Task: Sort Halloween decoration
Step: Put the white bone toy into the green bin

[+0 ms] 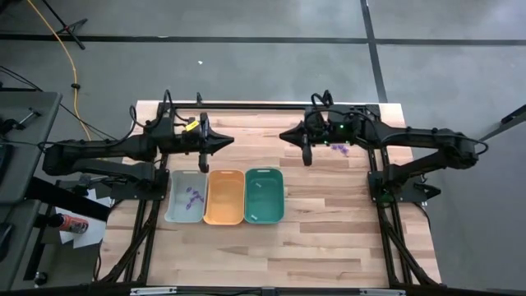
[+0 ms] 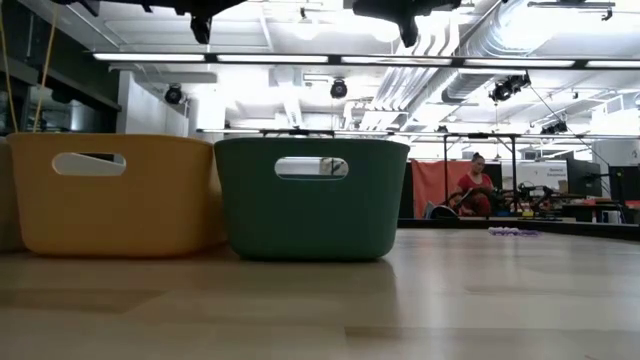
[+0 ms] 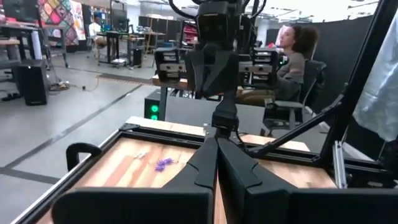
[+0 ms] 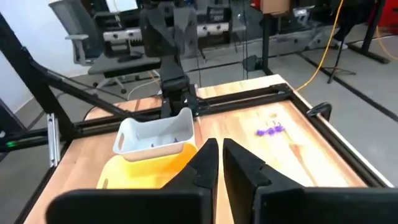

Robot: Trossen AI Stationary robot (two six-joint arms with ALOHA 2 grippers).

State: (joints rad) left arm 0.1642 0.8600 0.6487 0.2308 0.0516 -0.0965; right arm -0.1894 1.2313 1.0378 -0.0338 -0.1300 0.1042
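Seen from above, your left claw is hanging over the worktop at 12 o'clock of the orange tray, its two dark fingers pressed together on nothing. In its own wrist view the left claw's tips are meeting in a single point.

Your right claw is hovering at 1 o'clock of the teal tray. In the right wrist view its fingers are standing all but pressed together, with only a thin slit between them and nothing pinched in it. From table height both claws are showing only at the top edge, well clear of the wood.

The Halloween decoration is lying in three places:
- A small loose heap of purple pieces is resting on bare wood just beside the right claw, at its 3 o'clock.
- More purple pieces are sitting inside the grey tray.
- A few white stick-like pieces are lying in the teal tray.

The orange tray is standing between the grey and teal ones. The three are lined up side by side, touching or nearly so, from 9 o'clock in to the middle of the worktop.

Beyond the worktop, a person is sitting in the room behind
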